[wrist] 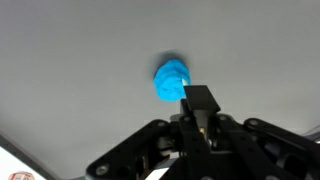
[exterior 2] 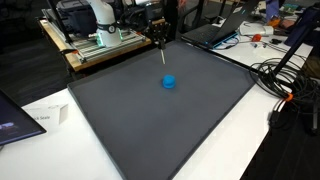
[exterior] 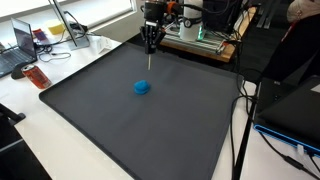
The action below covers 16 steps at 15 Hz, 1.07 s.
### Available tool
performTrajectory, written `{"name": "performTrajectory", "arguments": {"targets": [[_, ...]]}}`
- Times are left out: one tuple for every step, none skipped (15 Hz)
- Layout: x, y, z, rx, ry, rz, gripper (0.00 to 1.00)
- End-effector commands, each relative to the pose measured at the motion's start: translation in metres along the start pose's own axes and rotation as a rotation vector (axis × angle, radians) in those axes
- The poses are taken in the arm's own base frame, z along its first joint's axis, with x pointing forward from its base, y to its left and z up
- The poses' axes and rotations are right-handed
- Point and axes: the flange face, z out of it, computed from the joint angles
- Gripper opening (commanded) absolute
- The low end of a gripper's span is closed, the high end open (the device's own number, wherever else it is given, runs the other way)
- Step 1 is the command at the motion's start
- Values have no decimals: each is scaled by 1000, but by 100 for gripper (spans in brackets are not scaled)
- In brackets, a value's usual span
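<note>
Here, gripper [exterior: 150,47] fingers clamped on thin stick [exterior: 150,60], blue obj [exterior: 142,87] nearby on mat [exterior: 120,130]

Grey worktop [wrist: 80,60] across nearly the whole wrist view. Near the middle, a bright blue ridged lump [wrist: 171,80], blurred, lying on the grey surface. Along the near edge, the black gripper [wrist: 200,118], jaws drawn together on a thin pale stick, their black square-ended tip [wrist: 200,98] overlapping the lump's right rim. Above it, not touching. In the near left corner, a white strip [wrist: 12,160] with a red speck [wrist: 20,177].
</note>
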Motion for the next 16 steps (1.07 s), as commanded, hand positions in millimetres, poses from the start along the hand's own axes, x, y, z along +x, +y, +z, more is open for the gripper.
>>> {"name": "performTrajectory", "arguments": {"targets": [[7, -25, -14, -63, 11, -27, 3], [9, -33, -16, -63, 29, -38, 3], [10, -41, -18, -64, 45, -48, 3], [12, -46, -21, -70, 73, -59, 3], [13, -52, -20, -73, 73, -65, 3], [13, -55, -18, -87, 76, -66, 3], [13, -58, -17, -100, 78, -68, 3], [13, -60, -17, -119, 84, -69, 3], [13, -63, -18, -140, 91, -71, 3], [13, -69, -15, -149, 84, -78, 3], [14, -75, -16, -173, 93, -81, 3], [14, -83, -16, -190, 97, -89, 3], [14, -92, -15, -202, 96, -99, 3], [16, -103, -15, -224, 98, -108, 3], [17, -112, -13, -237, 93, -113, 3], [19, -120, -11, -265, 86, -115, 3]]}}
